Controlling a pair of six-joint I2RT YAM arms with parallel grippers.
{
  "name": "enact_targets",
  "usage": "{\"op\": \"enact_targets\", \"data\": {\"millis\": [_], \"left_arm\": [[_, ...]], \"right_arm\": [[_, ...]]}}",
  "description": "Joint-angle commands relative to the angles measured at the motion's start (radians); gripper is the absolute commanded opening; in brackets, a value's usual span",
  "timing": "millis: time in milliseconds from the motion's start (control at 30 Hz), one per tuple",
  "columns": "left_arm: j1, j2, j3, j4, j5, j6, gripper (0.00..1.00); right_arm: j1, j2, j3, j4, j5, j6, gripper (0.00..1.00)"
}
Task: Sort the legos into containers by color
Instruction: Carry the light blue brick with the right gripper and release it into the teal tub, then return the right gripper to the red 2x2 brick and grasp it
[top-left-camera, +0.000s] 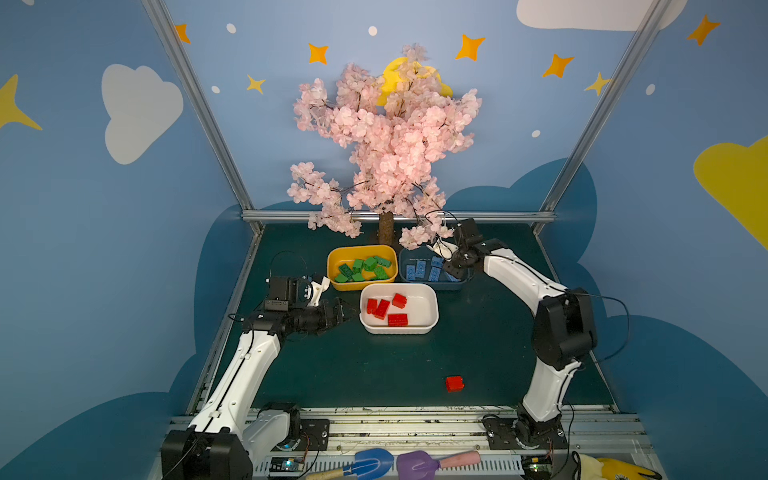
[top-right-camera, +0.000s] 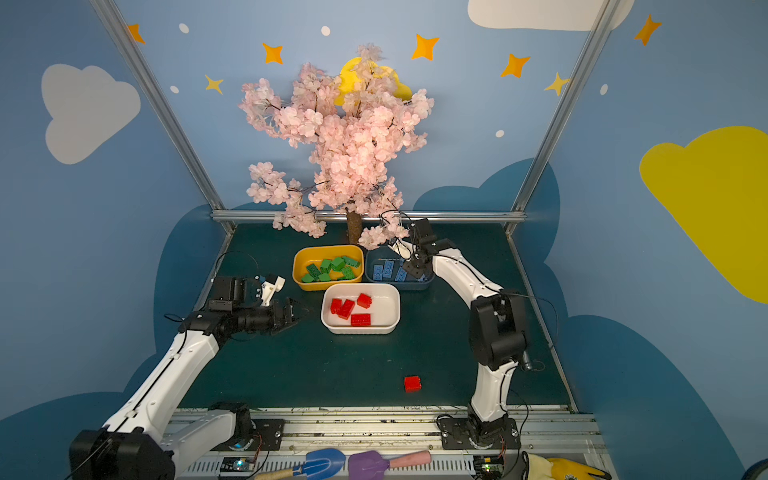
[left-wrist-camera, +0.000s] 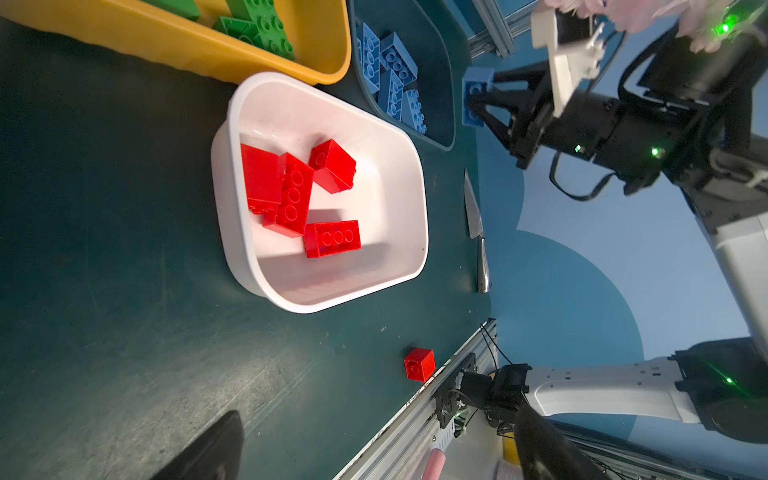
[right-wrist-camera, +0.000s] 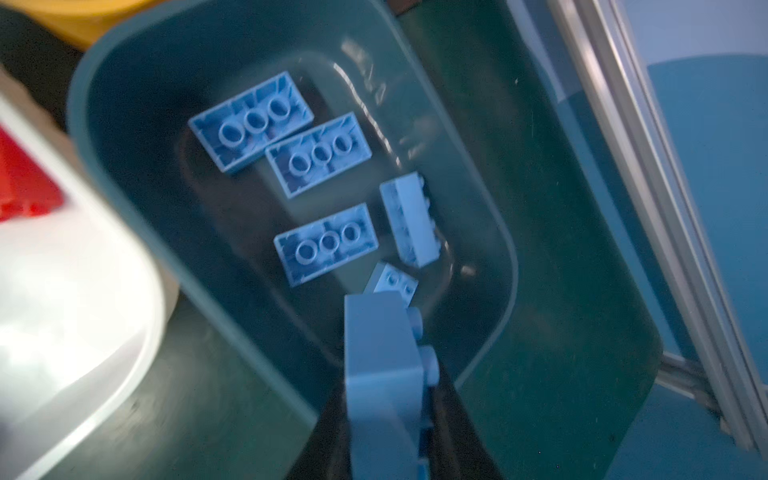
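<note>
Red plastic lies in two places: four chunky studded red bricks (top-left-camera: 384, 307) sit inside the shallow white rounded-rectangle plastic tub (top-left-camera: 422, 311) at the middle of the dark green tabletop (top-left-camera: 332, 374), and one small square red brick (top-left-camera: 454, 383) rests alone on the tabletop near its front edge, right of centre in both top views and well apart from the white tub. Behind the white tub stand two like tubs side by side: the yellow-orange plastic tub (top-left-camera: 343, 253), heaped with green studded bricks (top-left-camera: 365, 268), and to its right the dark slate blue plastic tub (right-wrist-camera: 137, 83). On the slate blue tub's floor lie five light blue bricks (right-wrist-camera: 324, 245), three oblong ones with their hollow undersides up, one oblong on its side, and a small one partly hidden in the blurred right wrist view. The right gripper (left-wrist-camera: 480, 94) hangs above the right end of the slate blue tub, its black jaws clamped on a sixth light blue studded brick (right-wrist-camera: 378, 365) held clear of those below. The left gripper (top-left-camera: 347, 313) hovers low just left of the white tub, pointing toward it, its jaws spread wide apart with nothing between them. A pink artificial blossom tree (top-left-camera: 386, 137) stands just behind the two rear tubs, its lowest blossoms near the right arm's wrist.
</note>
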Motion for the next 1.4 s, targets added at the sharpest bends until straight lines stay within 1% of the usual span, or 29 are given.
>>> {"op": "enact_targets", "data": {"millis": [0, 133, 200, 233, 300, 367, 433, 500, 633, 733, 800, 900, 1033, 1133, 1267, 1367], "left_arm": [[-0.007, 0.000, 0.026, 0.025, 0.017, -0.021, 1.00], [-0.013, 0.001, 0.029, 0.025, 0.013, -0.025, 0.99], [-0.015, 0.000, 0.029, 0.020, 0.011, -0.021, 0.99], [-0.014, 0.001, 0.031, 0.018, 0.012, -0.019, 0.99], [-0.014, 0.000, 0.032, 0.013, 0.012, -0.015, 1.00], [-0.015, -0.001, 0.031, 0.010, 0.013, -0.011, 1.00], [-0.015, 0.000, 0.030, 0.010, 0.012, -0.008, 0.99], [-0.015, 0.002, 0.026, 0.010, 0.012, -0.007, 1.00], [-0.014, 0.004, 0.022, 0.013, 0.014, -0.004, 0.99], [-0.014, 0.008, 0.019, 0.016, 0.017, 0.000, 1.00], [-0.014, 0.015, 0.019, 0.019, 0.018, 0.002, 1.00], [-0.014, 0.027, 0.025, 0.018, 0.021, 0.009, 1.00], [-0.014, 0.024, 0.026, 0.016, 0.020, 0.011, 0.99], [-0.015, 0.022, 0.018, 0.013, 0.021, 0.015, 1.00], [-0.015, 0.018, 0.004, 0.014, 0.020, 0.019, 1.00], [-0.015, 0.020, -0.007, 0.033, 0.021, 0.008, 0.99]], "right_arm": [[-0.008, 0.082, 0.112, -0.016, -0.063, -0.016, 0.15], [-0.005, 0.180, 0.237, -0.070, -0.164, 0.041, 0.16], [-0.004, 0.201, 0.259, -0.069, -0.206, 0.072, 0.20], [-0.002, 0.204, 0.261, -0.064, -0.217, 0.080, 0.24], [0.001, 0.202, 0.260, -0.065, -0.218, 0.087, 0.38], [-0.001, 0.183, 0.241, -0.062, -0.210, 0.088, 0.49], [-0.005, 0.143, 0.202, -0.049, -0.202, 0.091, 0.53], [-0.011, 0.069, 0.129, -0.023, -0.209, 0.093, 0.57], [-0.013, -0.089, -0.024, -0.019, -0.249, 0.081, 0.59], [-0.002, -0.244, -0.178, -0.025, -0.332, 0.083, 0.60], [0.016, -0.348, -0.287, -0.039, -0.435, 0.039, 0.61], [0.074, -0.493, -0.452, -0.025, -0.513, 0.042, 0.62], [0.183, -0.658, -0.642, -0.030, -0.494, 0.062, 0.64], [0.244, -0.766, -0.762, -0.072, -0.458, 0.061, 0.64], [0.277, -0.889, -0.850, -0.194, -0.411, -0.019, 0.65], [0.298, -0.910, -0.901, -0.271, -0.385, -0.072, 0.66]]}}
